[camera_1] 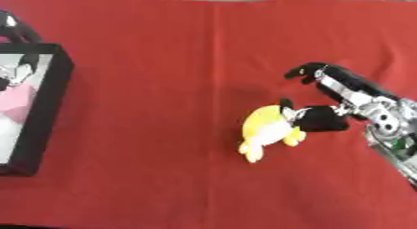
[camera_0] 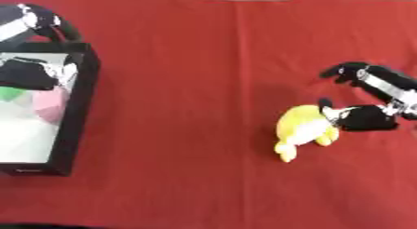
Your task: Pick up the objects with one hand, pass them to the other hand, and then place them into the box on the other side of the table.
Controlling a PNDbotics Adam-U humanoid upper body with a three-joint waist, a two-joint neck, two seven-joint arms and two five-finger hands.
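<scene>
A yellow plush toy (camera_0: 303,128) with a white belly lies on the red cloth at the right. My right hand (camera_0: 371,118) is open just to its right. The thumb touches the toy's side, and the fingers (camera_0: 346,72) reach out above the toy, apart from it. A black box (camera_0: 77,116) with a white inside stands at the left edge. It holds a pink thing (camera_0: 50,104) and a green thing (camera_0: 10,93). My left hand (camera_0: 29,74) hangs over the box's far end as a dark shape, its arm coming in from the upper left corner.
The red cloth (camera_0: 195,84) covers the whole table, with a wide bare stretch between the box and the toy. A crease runs down the cloth near the middle.
</scene>
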